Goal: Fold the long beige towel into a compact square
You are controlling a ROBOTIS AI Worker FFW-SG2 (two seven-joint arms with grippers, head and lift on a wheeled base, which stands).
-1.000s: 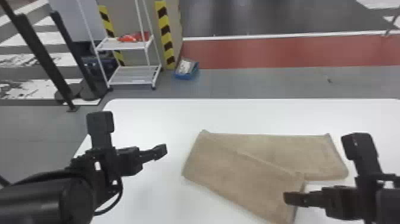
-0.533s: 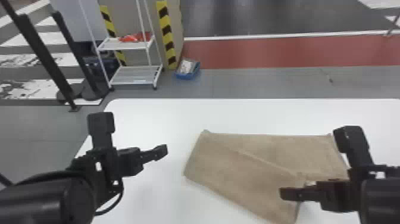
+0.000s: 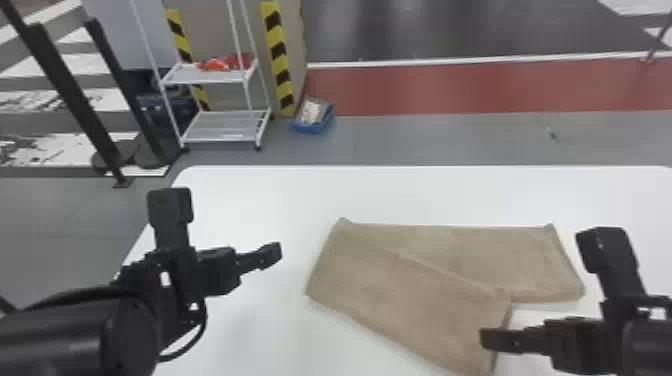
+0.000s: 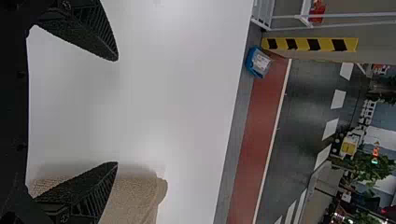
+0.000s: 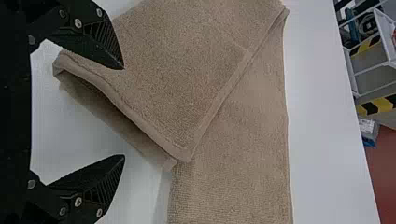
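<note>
Lately my right tool [image 5: 124, 112] slid a little far and left over the towel [image 3: 400, 292], then drew back near and right, leaving the cloth's outline much as it was. Its fingers are spread and empty, one over the cloth, the other above the bare worktop [image 3: 260, 325]. So the fold is made but crooked: the towel lies in two arms of a V, joined on the left, the upper layer slanting towards near right across the one running along the far side. As I read it, that upper layer wants swinging far to line up before another fold; pinching too few plies could skew it more. My left tool [image 4: 116, 111] waits left of the towel, fingers apart, holding nothing.
</note>
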